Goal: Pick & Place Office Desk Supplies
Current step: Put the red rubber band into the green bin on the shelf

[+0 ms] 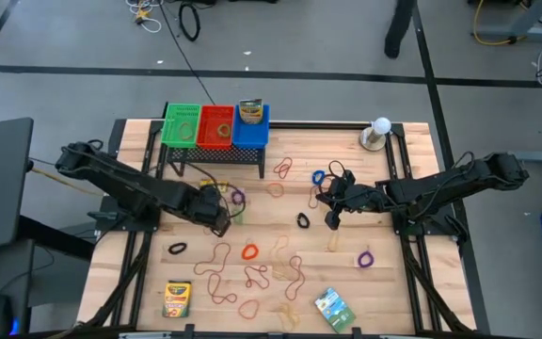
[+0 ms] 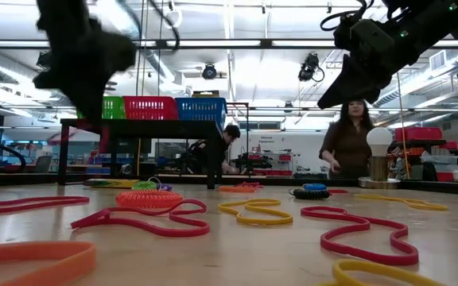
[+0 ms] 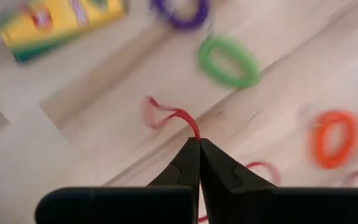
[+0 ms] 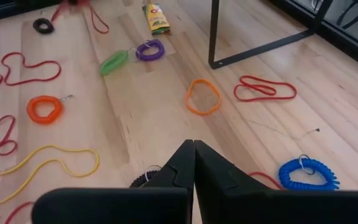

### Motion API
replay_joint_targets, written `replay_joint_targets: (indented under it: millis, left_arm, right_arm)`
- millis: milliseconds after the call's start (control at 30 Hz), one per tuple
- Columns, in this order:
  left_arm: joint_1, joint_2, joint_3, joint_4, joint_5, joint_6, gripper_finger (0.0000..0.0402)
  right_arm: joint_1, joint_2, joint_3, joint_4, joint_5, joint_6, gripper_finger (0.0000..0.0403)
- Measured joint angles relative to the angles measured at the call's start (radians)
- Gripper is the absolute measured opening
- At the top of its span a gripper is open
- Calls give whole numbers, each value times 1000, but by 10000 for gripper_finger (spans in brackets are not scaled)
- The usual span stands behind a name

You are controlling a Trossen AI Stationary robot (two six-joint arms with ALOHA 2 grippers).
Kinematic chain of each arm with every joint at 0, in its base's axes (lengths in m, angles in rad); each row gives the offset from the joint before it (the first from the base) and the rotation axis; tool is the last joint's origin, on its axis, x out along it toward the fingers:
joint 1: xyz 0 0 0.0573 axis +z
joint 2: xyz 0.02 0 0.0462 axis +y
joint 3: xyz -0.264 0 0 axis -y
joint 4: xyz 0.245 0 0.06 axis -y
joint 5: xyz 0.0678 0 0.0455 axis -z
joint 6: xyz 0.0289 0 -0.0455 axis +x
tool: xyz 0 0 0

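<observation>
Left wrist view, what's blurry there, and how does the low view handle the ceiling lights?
Left wrist view: the yellow crayon box, green loop and orange loop smear with motion blur. Low view: bright ceiling lights leave the arms as dark silhouettes, and the nearest orange band is out of focus.

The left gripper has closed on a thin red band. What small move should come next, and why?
Probably a short lift straight up. The left gripper is shut on the red band, whose loop hangs forward from the tips. Rising first would clear the green band nearby. The right gripper waits shut above the table.
</observation>
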Motion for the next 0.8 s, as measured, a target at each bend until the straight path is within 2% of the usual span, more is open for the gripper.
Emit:
replay_joint_targets:
  millis: [233, 400, 600, 800]
  left_arm:
    - [17, -124, 182, -193, -124, 4, 4]
    - [73, -190, 328, -338, -241, 21, 4]
    - [227, -250, 451, -404, -322, 205, 4]
    - [472, -298, 456, -396, -315, 467, 3]
  right_arm:
    - [0, 0, 0, 3, 0, 0, 8]
    - [0, 0, 0, 5, 0, 6, 8]
    - [0, 0, 0, 6, 5, 27, 8]
    - [0, 0, 0, 6, 42, 63, 8]
